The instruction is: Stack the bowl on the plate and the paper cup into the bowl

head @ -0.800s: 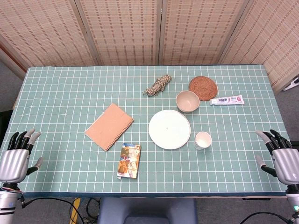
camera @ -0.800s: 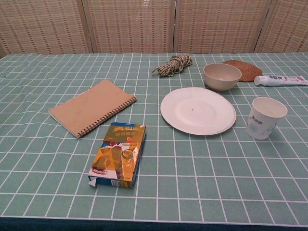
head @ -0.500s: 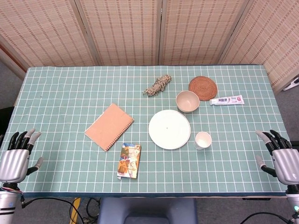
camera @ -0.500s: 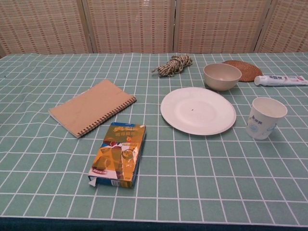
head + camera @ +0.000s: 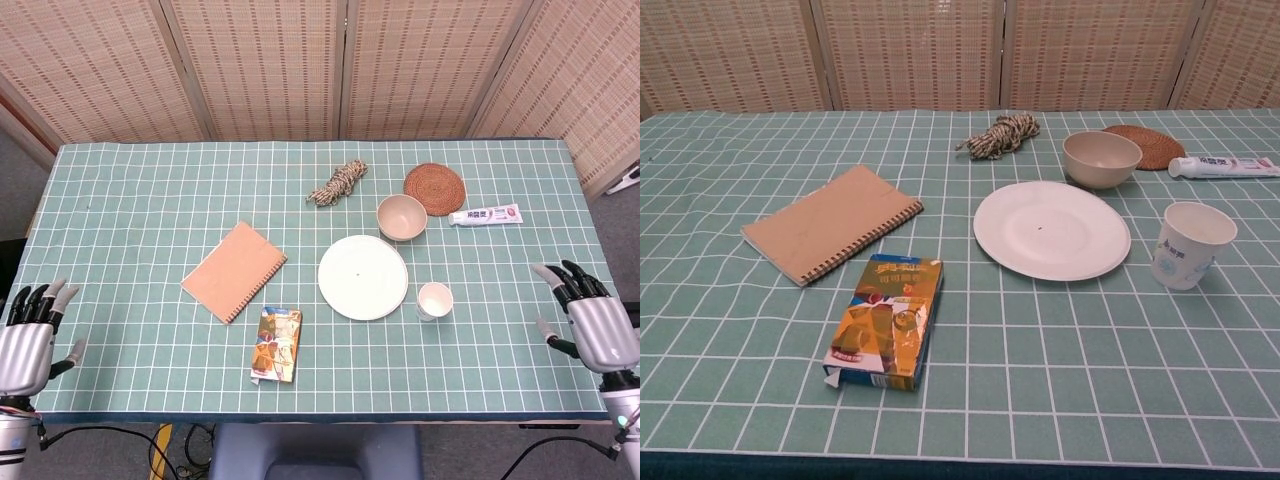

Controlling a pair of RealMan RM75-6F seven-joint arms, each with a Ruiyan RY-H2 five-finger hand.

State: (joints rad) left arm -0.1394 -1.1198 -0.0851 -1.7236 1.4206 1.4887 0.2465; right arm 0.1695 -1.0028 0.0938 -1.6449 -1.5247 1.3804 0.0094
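Resting on the surface (image 5: 150,190), the plate (image 5: 363,277) lies empty, with the bowl (image 5: 401,217) just behind it and the paper cup (image 5: 434,300) beside its right edge. Left robot hand (image 5: 27,340) and right robot hand (image 5: 592,322) hover at the near corners, fingers spread, holding nothing.

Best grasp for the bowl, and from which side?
Pinch the bowl's rim from above, probably on its right side with the right hand. It sits upright and empty, mouth open, apart from the plate; the woven mat crowds its far edge.
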